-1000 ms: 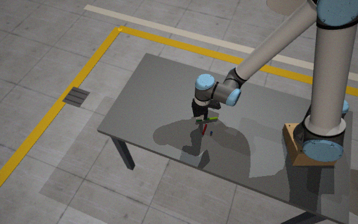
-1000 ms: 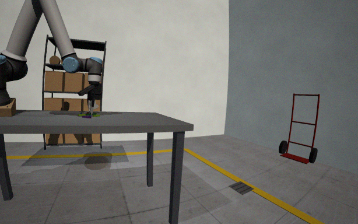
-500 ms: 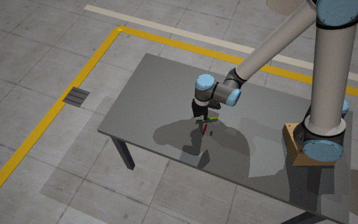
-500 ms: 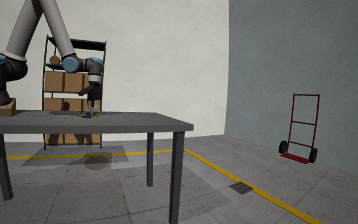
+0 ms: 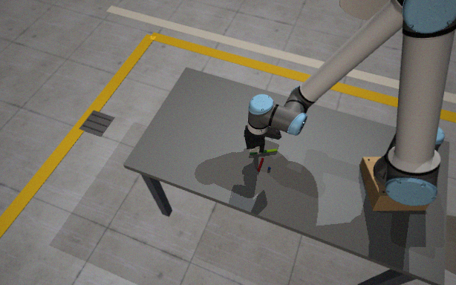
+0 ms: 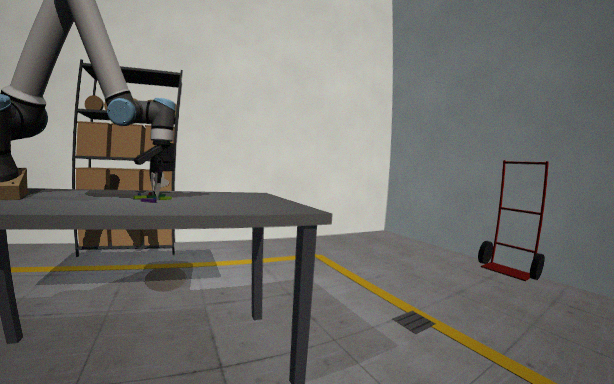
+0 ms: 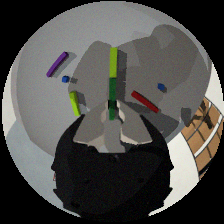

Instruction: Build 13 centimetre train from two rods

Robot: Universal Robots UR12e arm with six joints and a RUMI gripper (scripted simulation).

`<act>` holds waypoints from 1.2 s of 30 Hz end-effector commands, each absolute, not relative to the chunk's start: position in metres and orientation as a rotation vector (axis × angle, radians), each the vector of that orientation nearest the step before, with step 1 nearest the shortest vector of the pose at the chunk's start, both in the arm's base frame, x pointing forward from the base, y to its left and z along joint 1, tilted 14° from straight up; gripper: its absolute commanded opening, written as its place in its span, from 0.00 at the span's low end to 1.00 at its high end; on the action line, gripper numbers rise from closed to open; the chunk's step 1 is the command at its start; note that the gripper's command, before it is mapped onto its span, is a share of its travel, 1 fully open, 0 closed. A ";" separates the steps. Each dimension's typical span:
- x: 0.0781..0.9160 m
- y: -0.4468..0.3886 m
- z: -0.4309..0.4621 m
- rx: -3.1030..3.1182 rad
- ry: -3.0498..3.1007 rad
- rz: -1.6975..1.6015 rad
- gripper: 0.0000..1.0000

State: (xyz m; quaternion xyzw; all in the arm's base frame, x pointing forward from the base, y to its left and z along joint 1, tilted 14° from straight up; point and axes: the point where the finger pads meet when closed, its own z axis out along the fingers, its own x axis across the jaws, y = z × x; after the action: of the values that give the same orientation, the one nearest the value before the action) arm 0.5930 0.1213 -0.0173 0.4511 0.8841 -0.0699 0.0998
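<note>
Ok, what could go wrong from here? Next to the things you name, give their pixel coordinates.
The green rod (image 5: pixel 253 153) (image 7: pixel 112 90) lies in line with one lime rod (image 5: pixel 272 151) (image 7: pixel 113 62), the pincer (image 5: pixel 260 151) (image 6: pixel 156 196) (image 7: pixel 112 100) right over it: a sideways nudge could break the line. Opening might also drag the green rod. The other lime rod (image 7: pixel 75 103) lies off to one side; the pincer, if swung that way, might knock it.

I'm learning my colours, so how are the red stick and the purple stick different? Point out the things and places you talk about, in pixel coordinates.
The red rod (image 5: pixel 261 165) (image 7: pixel 145 101) is red, while the purple rod (image 6: pixel 149 200) (image 7: pixel 57 64) is purple. In the wrist view, the red rod lies right of the green rod (image 7: pixel 112 89), the purple rod lies left, and they slant opposite ways. Both are straight and lie flat.
</note>
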 end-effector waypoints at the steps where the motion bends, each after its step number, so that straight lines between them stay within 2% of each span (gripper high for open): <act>1: 0.594 0.121 -0.017 1.333 2.613 -0.205 0.00; 4: 0.594 0.121 -0.017 1.333 2.613 -0.205 0.00; 11: 0.594 0.121 -0.017 1.333 2.613 -0.205 0.08; 15: 0.594 0.121 -0.017 1.333 2.613 -0.205 0.08; 19: 0.594 0.121 -0.017 1.333 2.613 -0.205 0.14; 36: 0.593 0.123 -0.010 1.333 2.613 -0.205 0.14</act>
State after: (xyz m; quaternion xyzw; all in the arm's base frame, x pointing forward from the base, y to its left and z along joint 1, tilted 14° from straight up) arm 0.5928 0.1217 -0.0157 0.4511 0.8841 -0.0699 0.0998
